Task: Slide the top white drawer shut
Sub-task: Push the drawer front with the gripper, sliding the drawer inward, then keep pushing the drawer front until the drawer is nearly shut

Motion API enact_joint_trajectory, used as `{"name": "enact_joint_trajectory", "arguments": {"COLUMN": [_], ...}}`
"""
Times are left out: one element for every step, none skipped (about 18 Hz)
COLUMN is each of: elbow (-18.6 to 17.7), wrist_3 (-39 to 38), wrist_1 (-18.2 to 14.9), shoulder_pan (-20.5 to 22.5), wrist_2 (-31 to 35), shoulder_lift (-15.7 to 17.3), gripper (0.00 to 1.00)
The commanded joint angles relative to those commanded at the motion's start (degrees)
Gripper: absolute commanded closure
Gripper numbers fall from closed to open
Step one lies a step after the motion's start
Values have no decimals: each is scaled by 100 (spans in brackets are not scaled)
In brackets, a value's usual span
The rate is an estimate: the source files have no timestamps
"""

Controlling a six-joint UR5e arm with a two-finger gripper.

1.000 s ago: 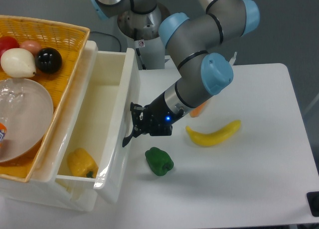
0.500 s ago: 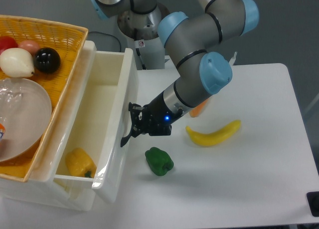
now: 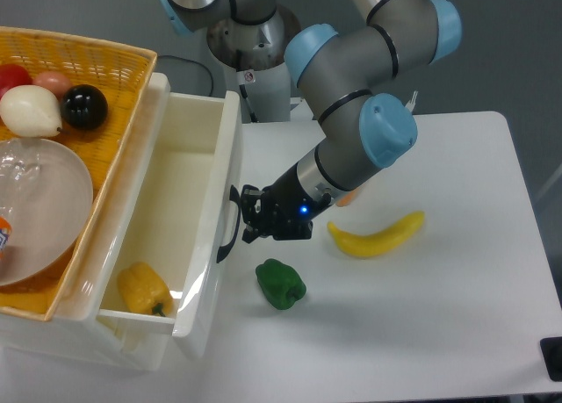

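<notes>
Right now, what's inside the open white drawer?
A yellow bell pepper lies in the top white drawer, near one end. The rest looks bare, though the wicker basket hides its far edge.

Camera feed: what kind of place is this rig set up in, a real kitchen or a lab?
Most likely a lab test bench: a bare white table against plain grey flooring, a small white cabinet with the top white drawer open, and toy-like produce, such as a banana and a green pepper.

No readable text; small label on robot base (image 3: 250, 76) perhaps printed, illegible.
</notes>
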Motion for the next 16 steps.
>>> {"name": "enact_joint_trajectory", "arguments": {"elbow": [0, -9, -18, -18, -18, -18, -18, -18, -18, -18, -18, -18, -26, -35, -35, -61], "wrist_3": [0, 0, -9, -9, -9, -9, -17, -18, -18, -26, -44, -53, -53, -53, -61, -53], "wrist_1": [0, 0, -9, -18, -26, -35, -44, -53, -53, -62, -62, -70, -79, -79, -88, -88], "shoulder_pan": [-17, -26, -44, -53, -61, -62, -70, -88, -123, -132, -141, -149, -149, -158, -158, -176], "wrist_2": [0, 0, 9, 9, 0, 0, 0, 0, 0, -9, -17, -17, -17, -17, -17, -17], "shoulder_lift": [9, 9, 18, 18, 26, 26, 35, 44, 35, 44, 53, 62, 70, 79, 79, 88], "gripper": [98, 98, 98, 97, 97, 97, 97, 97, 97, 97, 97, 97, 97, 97, 97, 97]}}
